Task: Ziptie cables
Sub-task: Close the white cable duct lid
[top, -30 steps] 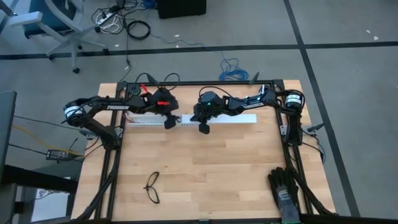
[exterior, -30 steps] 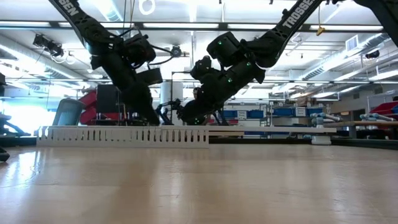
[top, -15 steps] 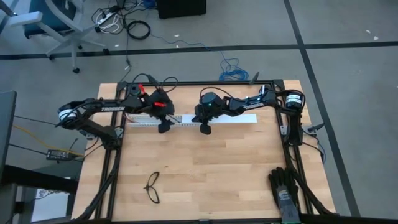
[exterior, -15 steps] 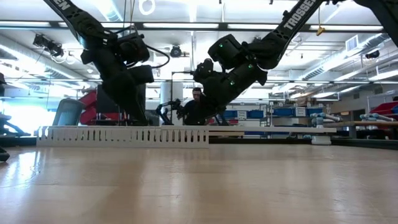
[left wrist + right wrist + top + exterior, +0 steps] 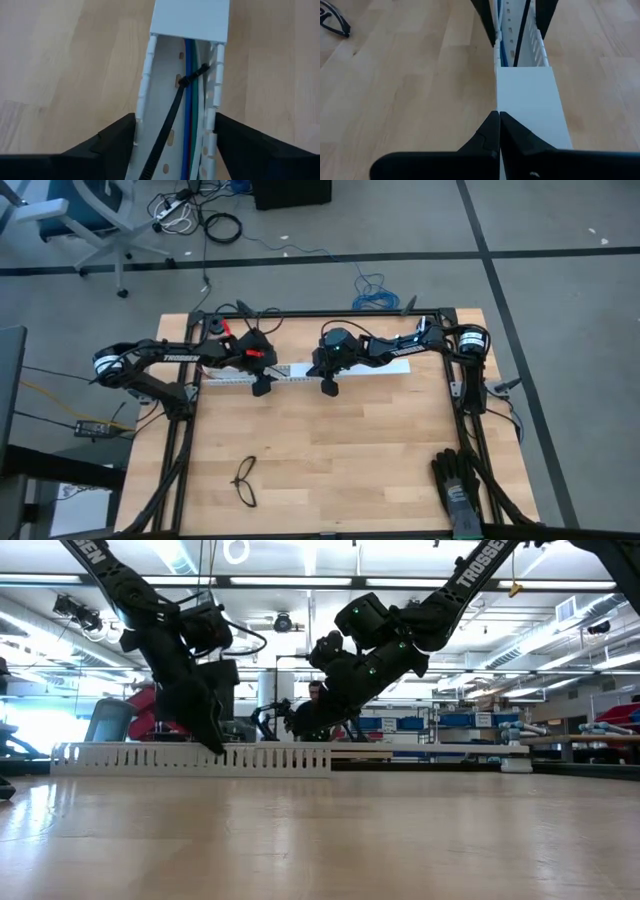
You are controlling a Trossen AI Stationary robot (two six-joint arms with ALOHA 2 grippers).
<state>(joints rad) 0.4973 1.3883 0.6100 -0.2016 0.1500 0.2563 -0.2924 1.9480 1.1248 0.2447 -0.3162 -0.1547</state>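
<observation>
From above, a long white slotted cable duct [image 5: 300, 372] lies along the far part of the wooden table [image 5: 330, 450]. The left gripper [image 5: 262, 385] sits over the duct's open stretch, the right gripper [image 5: 328, 384] over its lidded stretch. Black glasses [image 5: 245, 481] lie well apart from the duct, toward the table's near edge.

At table height, the left gripper [image 5: 213, 743] reaches down to the duct's comb-like wall [image 5: 190, 757]; the right gripper [image 5: 300, 730] hangs just above the duct.

The left wrist view shows its fingers [image 5: 117, 134] spread apart, one on each side of the duct — inside it run the cables [image 5: 191, 120], with the ziptie [image 5: 172, 117] looped around them.

The right wrist view shows its fingers [image 5: 490, 132] pressed together, holding nothing, above the duct's lid [image 5: 530, 107].
</observation>
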